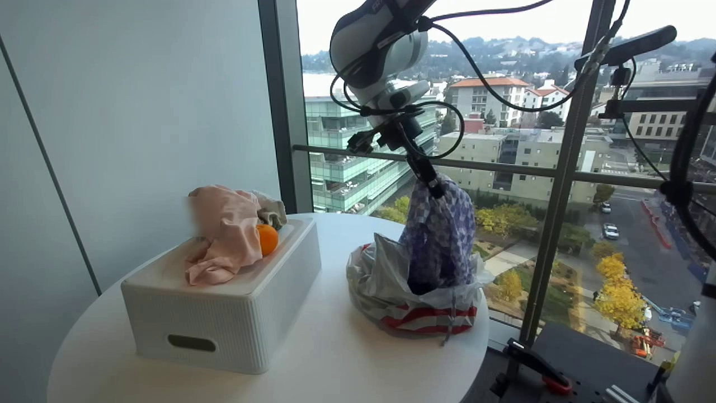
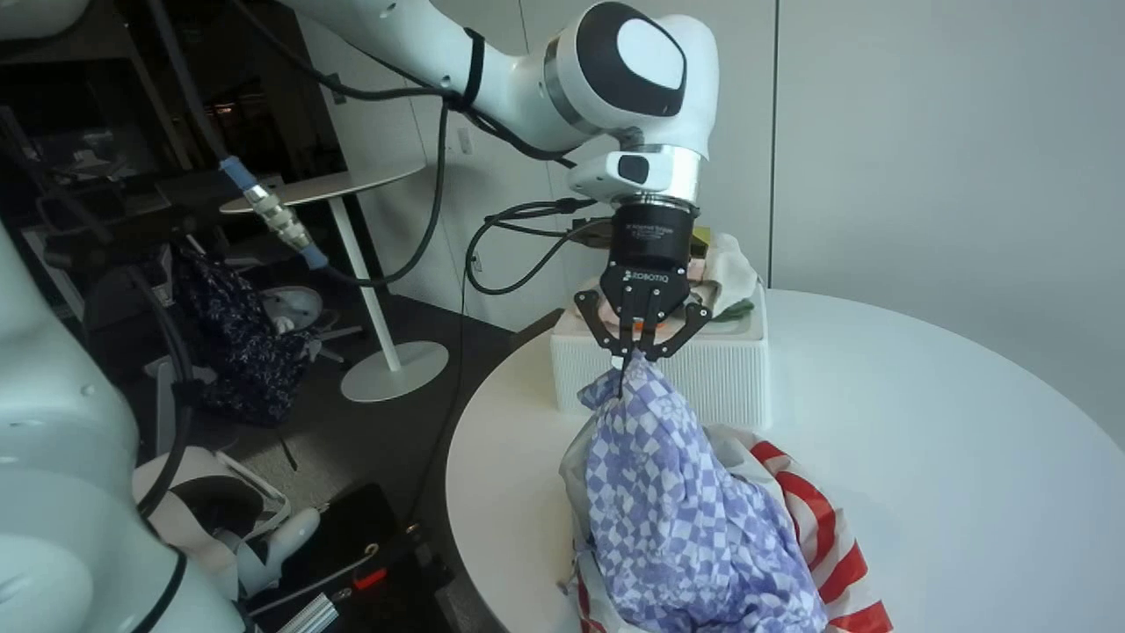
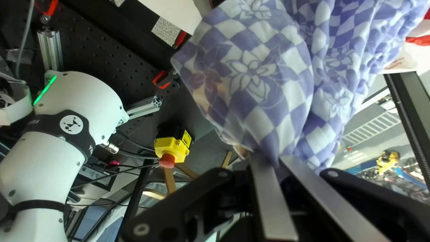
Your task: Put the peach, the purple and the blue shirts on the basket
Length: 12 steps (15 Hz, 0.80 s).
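Note:
My gripper (image 1: 437, 193) is shut on the upper end of the purple checked shirt (image 1: 444, 235), which hangs in a long bunch below the fingers. Its lower part still rests in the pale plastic bag. In the wrist view the purple cloth is pinched between the two fingers (image 3: 273, 201). Over the top of the white basket (image 1: 190, 313) lies the peach shirt (image 1: 224, 229), one fold trailing toward the near short end. That basket also stands behind the gripper (image 2: 635, 356) in an exterior view. The blue shirt cannot be made out.
The pale plastic bag (image 1: 375, 291) with red stripes sits near the round table's edge, apart from the basket. An orange ball (image 1: 267, 239) and a whitish cloth (image 2: 728, 268) rest on the basket top. A window stands behind the bag, a wall behind the basket.

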Available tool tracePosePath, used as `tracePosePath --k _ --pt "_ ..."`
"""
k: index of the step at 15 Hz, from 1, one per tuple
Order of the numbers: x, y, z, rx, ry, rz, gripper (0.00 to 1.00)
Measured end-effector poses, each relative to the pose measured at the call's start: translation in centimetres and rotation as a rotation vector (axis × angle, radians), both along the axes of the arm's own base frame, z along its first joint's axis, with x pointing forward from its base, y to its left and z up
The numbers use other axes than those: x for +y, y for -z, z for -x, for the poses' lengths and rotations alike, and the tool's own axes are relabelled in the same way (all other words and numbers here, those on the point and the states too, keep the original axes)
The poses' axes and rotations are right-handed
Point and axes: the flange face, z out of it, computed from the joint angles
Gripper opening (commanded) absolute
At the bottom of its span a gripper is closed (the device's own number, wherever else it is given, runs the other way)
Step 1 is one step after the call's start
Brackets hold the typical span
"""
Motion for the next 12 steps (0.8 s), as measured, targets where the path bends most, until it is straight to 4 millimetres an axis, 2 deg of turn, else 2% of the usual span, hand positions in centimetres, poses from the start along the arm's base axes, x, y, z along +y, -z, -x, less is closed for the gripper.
tracePosePath --k 2,5,8,12 --pt "0.5 -4.3 -0.3 -0.098 0.021 0.023 0.01" --pt "2.9 -10.8 -1.0 -0.247 -0.002 0.047 0.01" --pt "6.8 -15.9 -2.4 -0.372 -0.057 0.074 0.01" --pt "13.6 -20.7 -4.5 -0.500 -0.172 0.136 0.01"
